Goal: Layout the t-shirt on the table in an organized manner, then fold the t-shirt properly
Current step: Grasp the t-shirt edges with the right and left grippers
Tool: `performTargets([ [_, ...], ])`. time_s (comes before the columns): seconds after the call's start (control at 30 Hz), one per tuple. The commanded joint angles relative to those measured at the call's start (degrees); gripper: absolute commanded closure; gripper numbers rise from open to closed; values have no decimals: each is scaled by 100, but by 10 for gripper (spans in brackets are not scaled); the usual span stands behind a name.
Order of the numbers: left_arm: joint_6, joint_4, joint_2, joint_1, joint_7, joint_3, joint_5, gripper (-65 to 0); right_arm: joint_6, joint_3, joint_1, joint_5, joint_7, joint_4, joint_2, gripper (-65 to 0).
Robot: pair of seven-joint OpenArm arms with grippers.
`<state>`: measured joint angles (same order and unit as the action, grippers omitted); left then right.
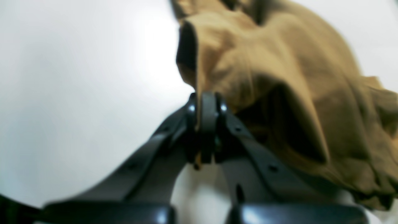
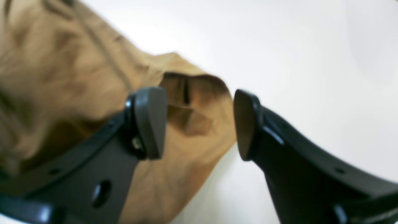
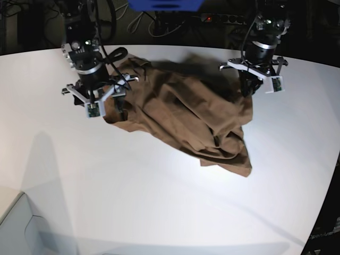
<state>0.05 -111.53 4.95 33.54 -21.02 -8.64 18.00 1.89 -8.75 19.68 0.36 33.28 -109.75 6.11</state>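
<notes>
The brown t-shirt [image 3: 186, 114] lies crumpled on the white table [image 3: 159, 202], running from the back left to a bunched heap at the front right. My left gripper [image 1: 206, 105], on the right of the base view [image 3: 245, 91], is shut on an edge of the t-shirt [image 1: 279, 77]. A sliver of cloth shows between its fingers. My right gripper [image 2: 197, 124], on the left of the base view [image 3: 112, 112], is open. An open hem of the t-shirt [image 2: 192, 93] lies between its fingers [image 2: 149, 121]. No white tag shows.
Cables and a power strip [image 3: 223, 18] lie in the dark behind the table's curved far edge. A blue object [image 3: 164, 4] sits at the top. A pale grey box [image 3: 16, 228] stands at the front left corner. The table's edge [image 3: 332, 186] falls away at the right.
</notes>
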Motion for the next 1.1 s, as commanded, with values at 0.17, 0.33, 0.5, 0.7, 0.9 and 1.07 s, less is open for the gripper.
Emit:
performTargets([
  [0.17, -27, -87, -7, 105, 119, -151, 24, -4, 527, -184, -373, 12, 211, 149, 79, -356],
  [0.33, -27, -87, -7, 105, 93, -151, 24, -4, 554, -202, -478, 21, 211, 237, 79, -356],
  [0.5, -27, -78, -16, 105, 102, -142, 24, -4, 554, -325, -548, 21, 211, 422, 79, -356],
  [0.7, -27, -78, -16, 61, 93, -142, 24, -4, 554, -641, -584, 21, 202, 562, 79, -355],
  [0.9, -27, -78, -25, 53, 84, -142, 24, -4, 554, -720, -900, 30, 202, 1028, 79, -349],
  [1.07, -27, -69, -34, 53, 93, -142, 24, -4, 554, -711, -1067, 21, 202, 1037, 88, -189],
])
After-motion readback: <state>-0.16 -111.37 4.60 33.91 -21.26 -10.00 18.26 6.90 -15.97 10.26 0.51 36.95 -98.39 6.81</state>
